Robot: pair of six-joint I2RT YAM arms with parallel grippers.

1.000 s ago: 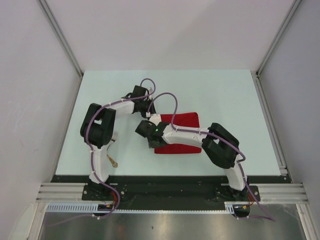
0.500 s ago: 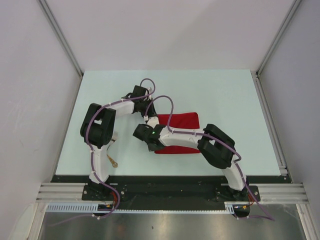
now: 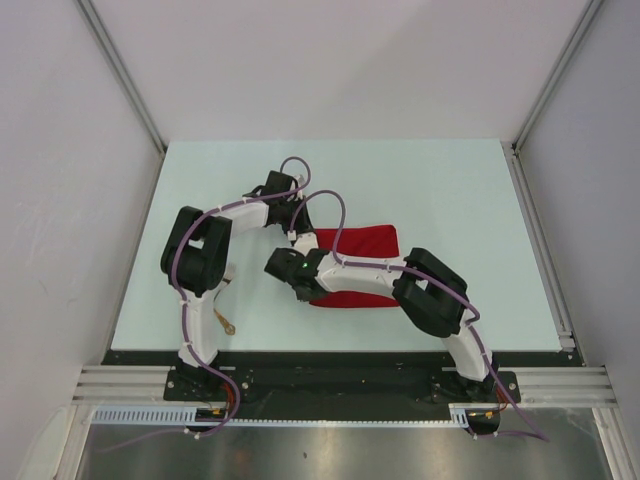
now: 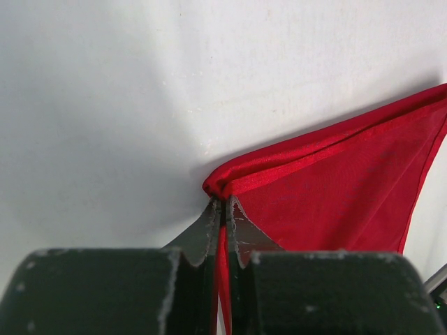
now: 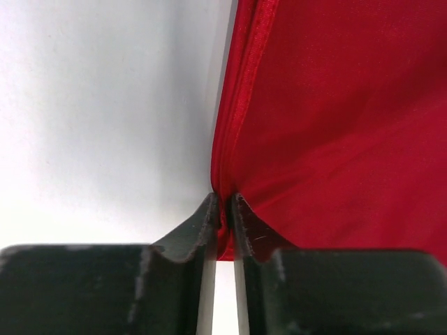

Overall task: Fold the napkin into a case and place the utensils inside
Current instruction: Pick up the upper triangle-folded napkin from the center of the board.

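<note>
The left tool (image 4: 222,213) is clamped on a corner of the napkin (image 4: 335,181). Its two dark fingers (image 4: 202,234) meet at bottom centre of the left wrist view with a sliver of red cloth between them. Beyond them the bright red, faintly shiny fabric bunches into a rolled hem and spreads to the right edge of the frame over the pale surface (image 4: 105,105). The right tool (image 5: 223,206) is likewise pinched shut on the napkin's hemmed edge at bottom centre of its view, with cloth filling the right half. From above, the napkin lies as a red rectangle near the middle of the surface, partly under the right arm (image 3: 370,272), with both tools at its left edge. A gold utensil (image 3: 226,322) lies at lower left, well apart.
</note>
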